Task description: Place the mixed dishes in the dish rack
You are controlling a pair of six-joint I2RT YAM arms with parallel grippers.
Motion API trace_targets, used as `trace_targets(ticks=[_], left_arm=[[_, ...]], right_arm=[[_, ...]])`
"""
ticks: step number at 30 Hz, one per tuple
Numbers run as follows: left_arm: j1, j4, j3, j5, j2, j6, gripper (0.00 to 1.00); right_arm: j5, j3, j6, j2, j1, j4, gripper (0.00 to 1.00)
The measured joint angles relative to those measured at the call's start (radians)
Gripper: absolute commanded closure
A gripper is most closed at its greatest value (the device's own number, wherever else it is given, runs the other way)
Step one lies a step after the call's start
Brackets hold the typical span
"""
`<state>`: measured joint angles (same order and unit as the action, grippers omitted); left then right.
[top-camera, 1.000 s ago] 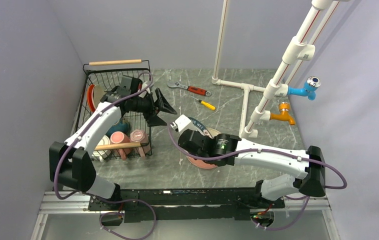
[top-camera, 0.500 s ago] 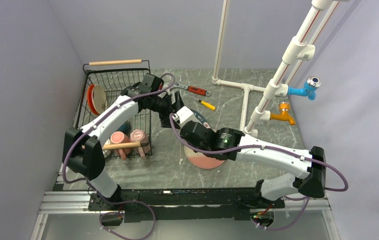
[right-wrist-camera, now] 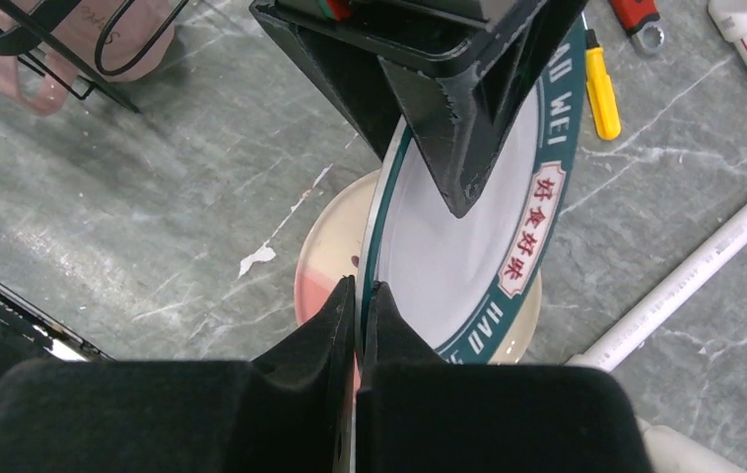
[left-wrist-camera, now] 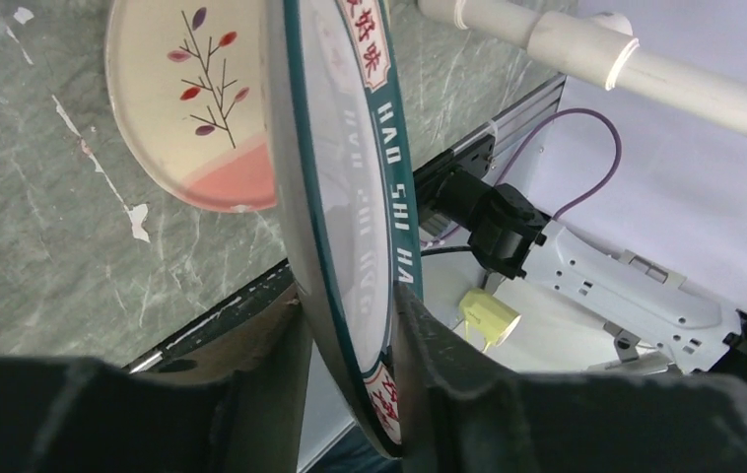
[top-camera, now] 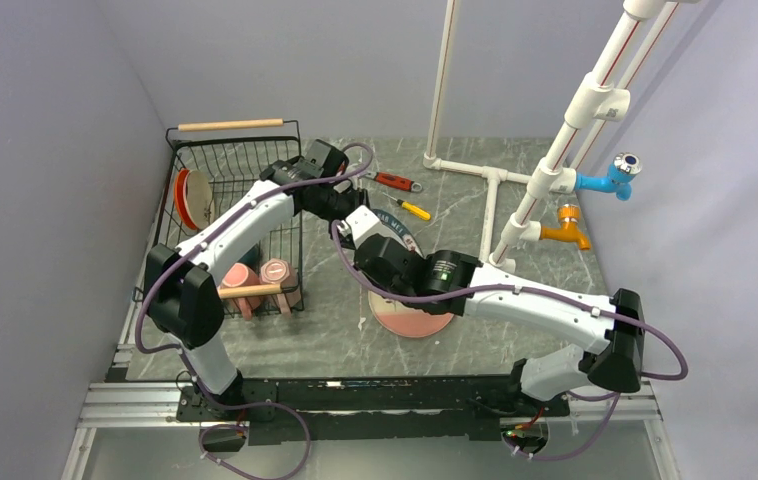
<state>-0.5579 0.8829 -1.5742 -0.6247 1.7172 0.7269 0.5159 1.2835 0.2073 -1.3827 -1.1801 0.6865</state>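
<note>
The lettered-rim plate (top-camera: 400, 222) (right-wrist-camera: 468, 246) stands on edge above the table, its teal rim with red characters showing. My right gripper (right-wrist-camera: 358, 296) (top-camera: 377, 245) is shut on its near rim. My left gripper (left-wrist-camera: 350, 325) (top-camera: 355, 213) straddles the opposite rim, one finger on each side of the plate (left-wrist-camera: 345, 177), still closing. The black wire dish rack (top-camera: 235, 150) stands at the left. It holds the orange-red plate (top-camera: 185, 197) on edge and two pink mugs (top-camera: 238, 277) (top-camera: 276, 271). The teal bowl and white mug are hidden behind the left arm.
A cream plate with a pink band and branch motif (top-camera: 410, 318) (left-wrist-camera: 192, 118) lies flat on the table under the held plate. A red-handled wrench (top-camera: 395, 181) and yellow screwdriver (top-camera: 414, 209) lie behind. The white pipe frame (top-camera: 495, 190) stands at the right.
My left arm swung from over the rack rightwards to the plate, and its fingers now sit around the far rim. My right gripper raised the plate slightly toward it.
</note>
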Motion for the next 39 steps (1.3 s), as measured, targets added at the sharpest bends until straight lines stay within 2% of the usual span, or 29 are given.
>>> trace_targets(ticks=[8, 13, 18, 21, 23, 30, 36, 39], left_arm=[[-0.001, 0.051, -0.005, 0.068, 0.000, 0.036, 1.00], [-0.002, 0.073, -0.012, 0.097, 0.000, 0.055, 1.00], [-0.002, 0.130, -0.055, 0.134, 0.000, 0.021, 1.00], [-0.005, 0.160, -0.103, 0.202, 0.000, -0.048, 1.00], [-0.005, 0.187, -0.142, 0.262, 0.000, -0.089, 1.00], [-0.005, 0.305, -0.270, 0.495, 0.000, -0.191, 1.00], [0.008, 0.386, -0.371, 0.687, -0.001, -0.241, 1.00], [0.028, 0.387, -0.379, 0.740, -0.012, -0.245, 1.00]], right_arm=[[-0.005, 0.011, -0.050, -0.046, -0.008, -0.013, 1.00], [-0.008, 0.012, -0.069, -0.050, -0.010, -0.017, 1.00], [-0.041, 0.032, -0.068, -0.055, -0.005, -0.019, 0.57], [-0.068, 0.051, -0.069, -0.049, 0.001, -0.029, 0.41], [-0.074, 0.051, -0.069, -0.029, 0.003, -0.040, 0.35], [-0.058, 0.038, -0.051, 0.105, 0.031, -0.093, 0.27], [-0.063, -0.025, 0.025, 0.210, 0.181, -0.121, 0.26], [-0.095, -0.055, 0.067, 0.220, 0.242, -0.119, 0.26]])
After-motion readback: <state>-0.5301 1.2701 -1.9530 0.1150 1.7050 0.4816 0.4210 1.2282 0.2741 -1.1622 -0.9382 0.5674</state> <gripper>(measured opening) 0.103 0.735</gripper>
